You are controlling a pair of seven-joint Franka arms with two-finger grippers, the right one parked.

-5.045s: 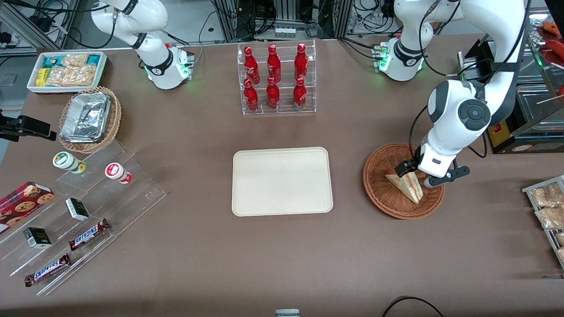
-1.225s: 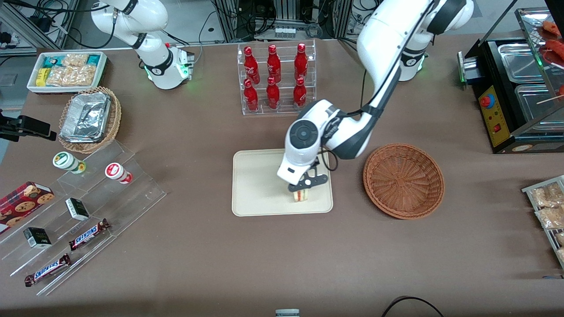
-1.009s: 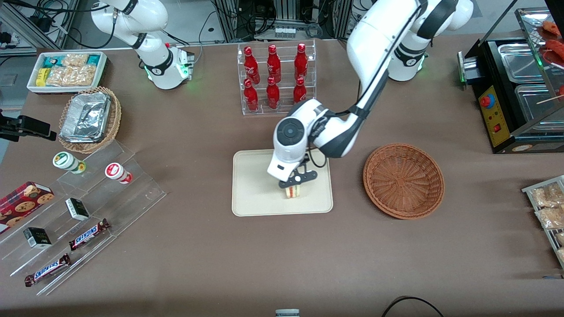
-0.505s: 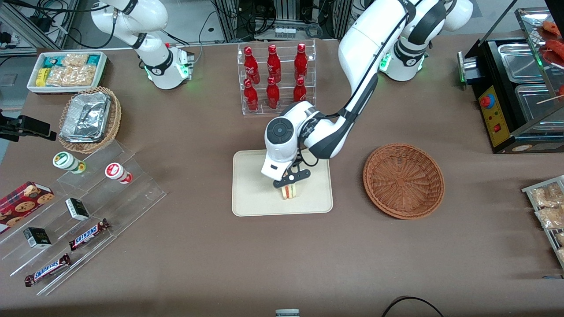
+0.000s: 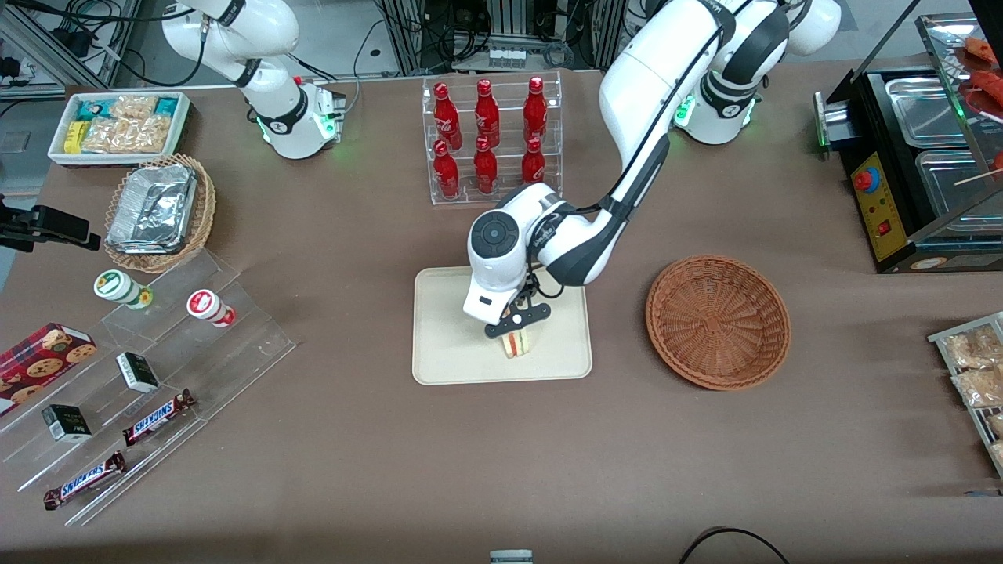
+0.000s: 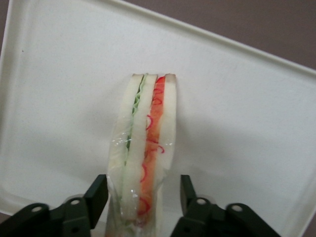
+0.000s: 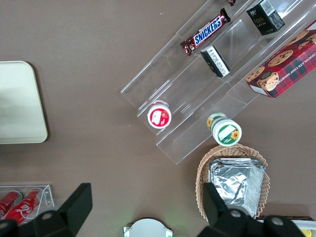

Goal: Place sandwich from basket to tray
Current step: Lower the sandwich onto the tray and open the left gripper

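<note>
The sandwich [image 5: 515, 344] stands on its edge on the cream tray [image 5: 447, 337], its orange-red and green layers [image 6: 145, 143] facing the wrist camera. My left gripper [image 5: 516, 329] hangs straight over it, open. Its black fingers [image 6: 98, 190] flank the sandwich's upper end; one sits close against the wrap and the other stands clear with tray showing in the gap. The reddish-brown woven basket [image 5: 717, 321] sits empty beside the tray, toward the working arm's end of the table. In the wrist view the gripper [image 6: 143, 190] straddles the wedge above the tray [image 6: 237, 123].
A clear rack of red bottles [image 5: 492, 141] stands farther from the front camera than the tray, close to the arm's elbow. Acrylic steps with snacks [image 5: 141, 368], a foil-filled wicker basket [image 5: 159, 211] and a white snack bin [image 5: 119, 125] lie toward the parked arm's end. A food warmer [image 5: 917, 157] stands at the working arm's end.
The sandwich left the basket and came over the tray in the gripper, sliding toward the parked arm's end. In the last half second the arm barely shifted.
</note>
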